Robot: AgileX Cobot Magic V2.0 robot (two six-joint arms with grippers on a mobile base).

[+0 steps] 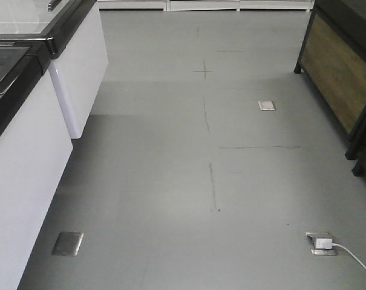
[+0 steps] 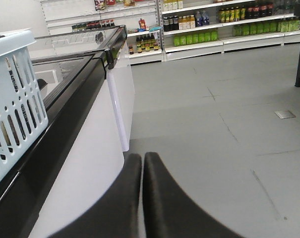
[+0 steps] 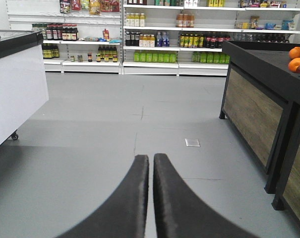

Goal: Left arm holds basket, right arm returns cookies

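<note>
Front view: I see bare grey floor (image 1: 170, 181), a white freezer cabinet (image 1: 25, 169) with a black rim at left, a wood-panelled stand (image 1: 340, 72) at right, and a white plug (image 1: 322, 243) at a floor socket, lower right

Left wrist view: the left claw (image 2: 142, 157) is clenched, its two black fingers pressed together with nothing between them, beside the freezer's white wall. The basket (image 2: 13, 99), light blue with slotted sides, stands on the freezer top at the left edge, apart from the claw. Stocked shelves (image 2: 214, 29) line the far wall

Right wrist view: the right claw (image 3: 150, 158) is likewise clenched and empty, above the floor. Oranges (image 3: 296, 58) lie on the black-topped stand at right
</note>
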